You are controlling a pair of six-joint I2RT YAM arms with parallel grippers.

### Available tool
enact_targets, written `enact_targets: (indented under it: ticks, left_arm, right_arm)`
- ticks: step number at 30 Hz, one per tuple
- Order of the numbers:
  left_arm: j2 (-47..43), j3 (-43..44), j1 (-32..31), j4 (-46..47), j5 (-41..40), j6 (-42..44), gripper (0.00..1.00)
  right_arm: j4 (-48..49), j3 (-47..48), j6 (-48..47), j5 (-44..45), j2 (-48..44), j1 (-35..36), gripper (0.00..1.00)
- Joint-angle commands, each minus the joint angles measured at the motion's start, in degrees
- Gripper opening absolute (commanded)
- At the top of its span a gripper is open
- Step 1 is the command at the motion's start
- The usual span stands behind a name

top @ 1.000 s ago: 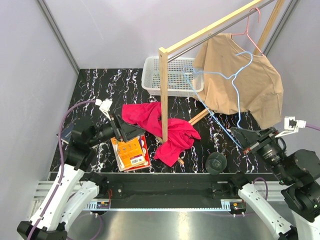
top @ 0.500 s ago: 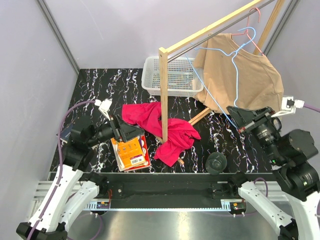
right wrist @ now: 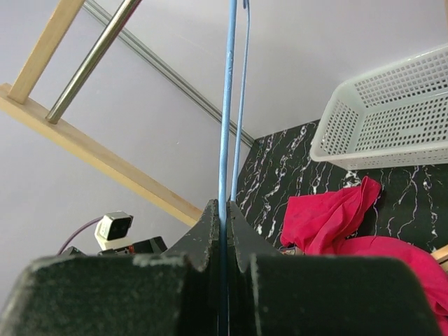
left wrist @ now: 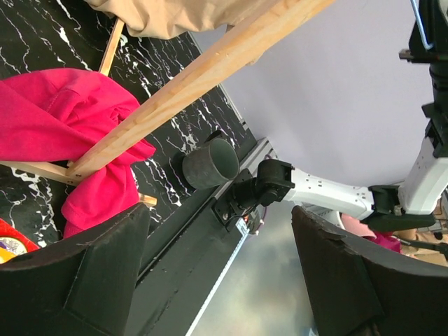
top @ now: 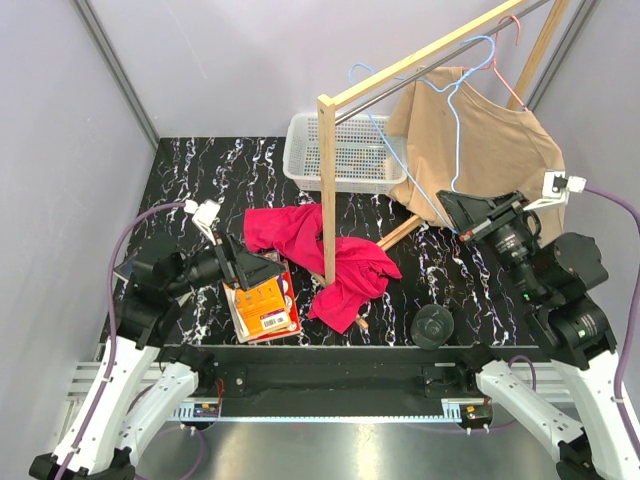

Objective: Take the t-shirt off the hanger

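A tan t-shirt (top: 500, 150) hangs from a pink hanger (top: 505, 60) on the metal rail (top: 440, 50) at the back right. My right gripper (top: 450, 215) is shut on the wire of a bare blue hanger (top: 456, 130) and holds it up, just left of the tan shirt. The right wrist view shows the blue wire (right wrist: 227, 105) pinched between the closed fingers of that gripper (right wrist: 222, 210). A red t-shirt (top: 340, 265) lies crumpled on the table round the wooden post. My left gripper (top: 265, 268) is open and empty above an orange book.
A white basket (top: 345, 150) stands at the back behind the wooden post (top: 327, 190). An orange book (top: 262, 305) lies front left. A black round cup (top: 433, 325) sits near the front edge and also shows in the left wrist view (left wrist: 210, 162).
My right gripper has lifted the blue hanger up and to the left a little. The left arm has shifted slightly.
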Motion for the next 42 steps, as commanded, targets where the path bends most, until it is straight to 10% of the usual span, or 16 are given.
enact_targets:
  ticks: [1, 10, 16, 26, 42]
  left_arm:
    - [-0.5, 2.8, -0.2, -1.0, 1.7, 2.2, 0.86]
    - [-1.8, 2.7, -0.2, -2.5, 1.0, 0.9, 0.87]
    - [-2.3, 3.1, -0.2, -4.7, 4.3, -2.3, 0.87]
    - [-2.3, 5.6, -0.2, -13.0, -0.8, 2.3, 0.86]
    - [7.7, 9.2, -0.2, -12.8, -12.0, 11.1, 0.85]
  right_arm:
    - [4.6, 0.5, -0.4, -2.6, 2.9, -0.1, 0.0]
    - [2.2, -3.0, 2.3, -3.2, 1.9, 0.0, 0.03]
    - [-9.0, -1.6, -0.5, -1.7, 0.4, -0.1, 0.68]
    - [-22.4, -0.7, -7.1, 5.6, -1.8, -0.1, 1.0]
    - [-27.2, 3.9, -8.3, 11.9, 1.0, -0.1, 1.0]
